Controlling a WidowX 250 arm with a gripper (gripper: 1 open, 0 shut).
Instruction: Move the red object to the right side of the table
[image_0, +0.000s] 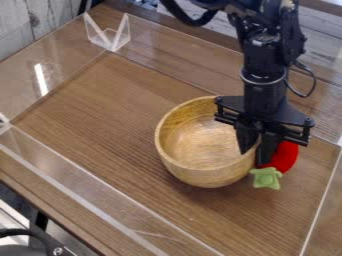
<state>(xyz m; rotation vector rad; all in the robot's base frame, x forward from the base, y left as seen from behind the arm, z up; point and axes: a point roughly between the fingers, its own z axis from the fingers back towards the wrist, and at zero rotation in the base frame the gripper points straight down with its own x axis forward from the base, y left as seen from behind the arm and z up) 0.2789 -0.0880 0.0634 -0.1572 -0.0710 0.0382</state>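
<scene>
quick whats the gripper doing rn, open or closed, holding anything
gripper: closed on the right rim of the wooden bowl, beside the red object just above the table.

Light wooden bowl (201, 152) upright, empty, right of centre. Clear acrylic stand (107, 32) at far left corner, well apart from bowl.

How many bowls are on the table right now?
1. The wooden bowl sits on the table toward the right in the picture, its rim held by the gripper. Nothing suggests another hidden bowl.
</scene>
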